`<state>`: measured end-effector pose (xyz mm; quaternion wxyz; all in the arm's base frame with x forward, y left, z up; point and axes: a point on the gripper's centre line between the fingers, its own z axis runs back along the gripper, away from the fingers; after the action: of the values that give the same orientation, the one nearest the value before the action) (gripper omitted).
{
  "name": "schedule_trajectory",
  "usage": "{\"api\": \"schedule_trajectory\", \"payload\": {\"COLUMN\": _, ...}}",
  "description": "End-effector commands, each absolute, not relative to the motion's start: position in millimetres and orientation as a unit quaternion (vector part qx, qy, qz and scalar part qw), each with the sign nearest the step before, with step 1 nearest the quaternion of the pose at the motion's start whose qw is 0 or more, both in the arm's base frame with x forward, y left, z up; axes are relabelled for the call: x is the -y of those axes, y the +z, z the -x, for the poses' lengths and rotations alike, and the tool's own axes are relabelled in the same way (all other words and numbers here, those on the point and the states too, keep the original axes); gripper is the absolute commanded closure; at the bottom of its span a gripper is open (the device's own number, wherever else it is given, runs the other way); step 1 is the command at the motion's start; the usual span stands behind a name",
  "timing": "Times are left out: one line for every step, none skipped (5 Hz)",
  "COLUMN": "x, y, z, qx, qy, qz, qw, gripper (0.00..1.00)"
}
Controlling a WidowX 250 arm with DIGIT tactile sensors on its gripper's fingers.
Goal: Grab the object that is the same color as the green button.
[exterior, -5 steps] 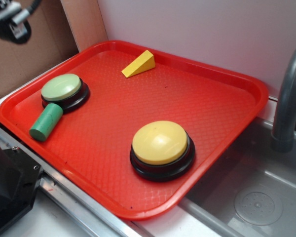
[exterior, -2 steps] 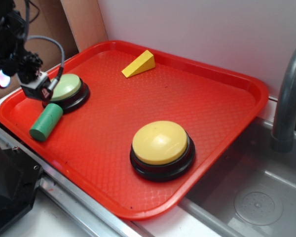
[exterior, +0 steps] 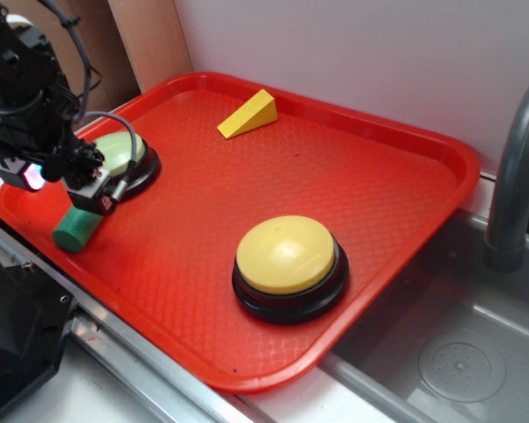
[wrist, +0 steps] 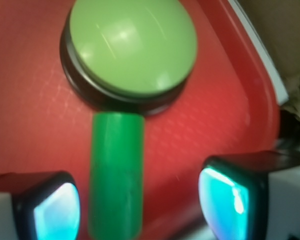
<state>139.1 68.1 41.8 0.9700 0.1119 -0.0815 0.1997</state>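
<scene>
The green cylinder block [exterior: 73, 229] lies on the red tray [exterior: 370, 176] near its left edge, one end touching the black base of the pale green button [exterior: 123, 154]. In the wrist view the cylinder [wrist: 116, 172] lies lengthwise between my fingers, nearer the left pad [wrist: 55, 210] than the right pad [wrist: 225, 200], with the green button [wrist: 132, 45] just beyond it. My gripper [exterior: 66, 189] hangs over the cylinder, open, with the jaws wide apart and not touching it. Its body hides part of the cylinder and button in the exterior view.
A larger yellow domed button [exterior: 286, 256] sits mid-tray toward the front. A yellow wedge block [exterior: 247, 115] lies at the tray's back. A grey sink [exterior: 458, 352] and faucet [exterior: 516, 176] are at the right. A cardboard wall [exterior: 141, 44] stands behind the tray's left corner.
My gripper has come down and forward from the upper left corner, passing over the green button, and now sits low over the green cylinder. The objects have not moved.
</scene>
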Motion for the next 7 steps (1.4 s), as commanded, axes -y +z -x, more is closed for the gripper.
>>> {"api": "schedule_trajectory", "payload": {"x": -73.5, "y": 24.8, "z": -148.7, "qx": 0.105, "qy": 0.194, "qz": -0.077, "qw": 0.972, "gripper": 0.0}}
{"api": "schedule_trajectory", "payload": {"x": -73.9, "y": 18.4, "z": -148.9, "qx": 0.113, "qy": 0.201, "qz": -0.063, "qw": 0.971, "gripper": 0.64}}
{"api": "schedule_trajectory", "payload": {"x": -74.3, "y": 17.1, "z": -148.5, "qx": 0.117, "qy": 0.203, "qz": -0.048, "qw": 0.971, "gripper": 1.0}}
{"api": "schedule_trajectory", "payload": {"x": -70.4, "y": 28.5, "z": -148.2, "qx": 0.105, "qy": 0.207, "qz": -0.077, "qw": 0.97, "gripper": 1.0}}
{"api": "schedule_trajectory", "payload": {"x": -51.0, "y": 73.0, "z": -155.0, "qx": 0.107, "qy": 0.202, "qz": -0.104, "qw": 0.968, "gripper": 1.0}}
{"api": "schedule_trajectory", "payload": {"x": -35.9, "y": 111.1, "z": -165.1, "qx": 0.102, "qy": 0.19, "qz": -0.089, "qw": 0.972, "gripper": 1.0}}
{"api": "schedule_trajectory", "payload": {"x": -0.8, "y": 160.1, "z": -186.9, "qx": 0.096, "qy": 0.156, "qz": -0.045, "qw": 0.982, "gripper": 1.0}}
